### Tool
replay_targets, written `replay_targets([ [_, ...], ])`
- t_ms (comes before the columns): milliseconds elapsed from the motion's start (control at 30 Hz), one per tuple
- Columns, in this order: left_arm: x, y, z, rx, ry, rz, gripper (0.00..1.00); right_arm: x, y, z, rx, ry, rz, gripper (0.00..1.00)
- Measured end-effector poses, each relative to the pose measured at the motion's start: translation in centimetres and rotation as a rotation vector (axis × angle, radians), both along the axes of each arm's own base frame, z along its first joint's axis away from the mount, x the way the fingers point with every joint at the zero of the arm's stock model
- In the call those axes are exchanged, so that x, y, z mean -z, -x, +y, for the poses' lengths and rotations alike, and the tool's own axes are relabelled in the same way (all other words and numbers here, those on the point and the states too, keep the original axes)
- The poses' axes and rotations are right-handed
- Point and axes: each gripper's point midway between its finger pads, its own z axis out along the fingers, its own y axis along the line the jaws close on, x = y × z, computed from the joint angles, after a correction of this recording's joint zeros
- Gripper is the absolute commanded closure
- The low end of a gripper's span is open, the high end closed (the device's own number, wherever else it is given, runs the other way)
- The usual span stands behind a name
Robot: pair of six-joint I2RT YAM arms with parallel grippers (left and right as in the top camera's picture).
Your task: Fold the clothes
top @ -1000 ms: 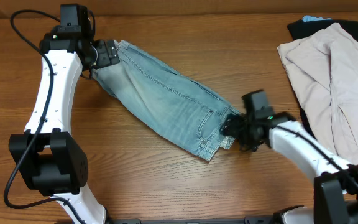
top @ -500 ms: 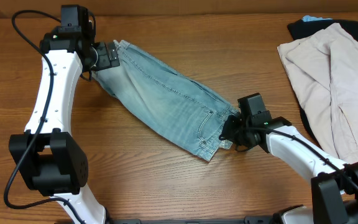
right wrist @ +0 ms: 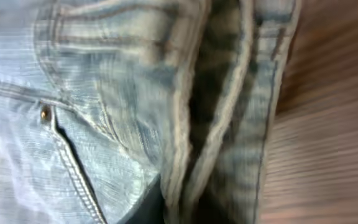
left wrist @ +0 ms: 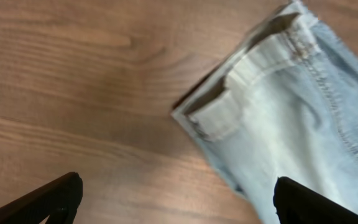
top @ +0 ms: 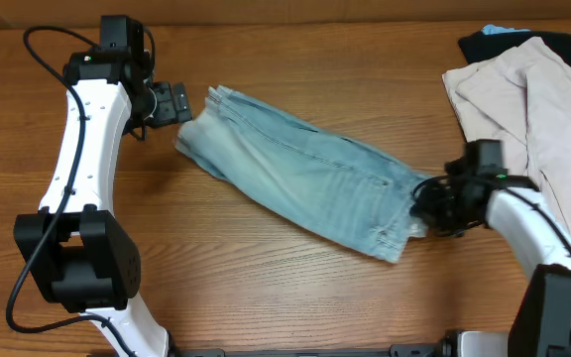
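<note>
The light-blue denim shorts point(top: 295, 183) lie flat and slantwise across the middle of the table. Their leg-hem end point(left wrist: 253, 81) points toward my left gripper point(top: 171, 102), which stands open a short way from it, touching no cloth. In the left wrist view both dark fingertips point(left wrist: 61, 196) frame bare wood and the shorts' corner. My right gripper point(top: 426, 203) is shut on the shorts' waistband. Folded denim edges and a pocket seam point(right wrist: 104, 93) fill the right wrist view, hiding its fingers.
A beige garment point(top: 533, 129) lies spread at the right edge of the table on top of a black garment point(top: 563, 45). My right arm runs just in front of them. Bare wood point(top: 295, 297) lies in front of the shorts.
My right gripper closed on the waistband and moved right, dragging the shorts with it. The leg-hem end slid away from the left gripper, which stayed open in place.
</note>
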Motion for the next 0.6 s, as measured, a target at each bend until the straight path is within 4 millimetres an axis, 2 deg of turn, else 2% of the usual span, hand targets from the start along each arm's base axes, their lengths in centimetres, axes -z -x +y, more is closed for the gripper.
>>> replay_targets([
  [33,0.1,0.2,0.0,0.001,0.002,0.008,0.0,-0.4,-0.1,-0.5,-0.011,0.003,-0.007,0.33],
  [167,0.1,0.4,-0.5,0.011,0.024,0.016,0.0,-1.1,0.5,-0.8,-0.046,0.005,0.011,0.14],
  [300,0.1,0.3,-0.7,0.018,0.035,0.014,0.0,-1.1,1.5,-1.1,-0.072,0.02,0.046,0.13],
  [433,0.0,0.1,-0.8,0.034,0.037,0.004,0.0,-0.8,1.3,-1.1,-0.077,0.031,0.033,0.17],
  [600,0.0,0.0,-0.8,0.041,0.035,-0.002,0.0,1.1,1.9,-0.4,-0.075,0.034,0.038,0.24],
])
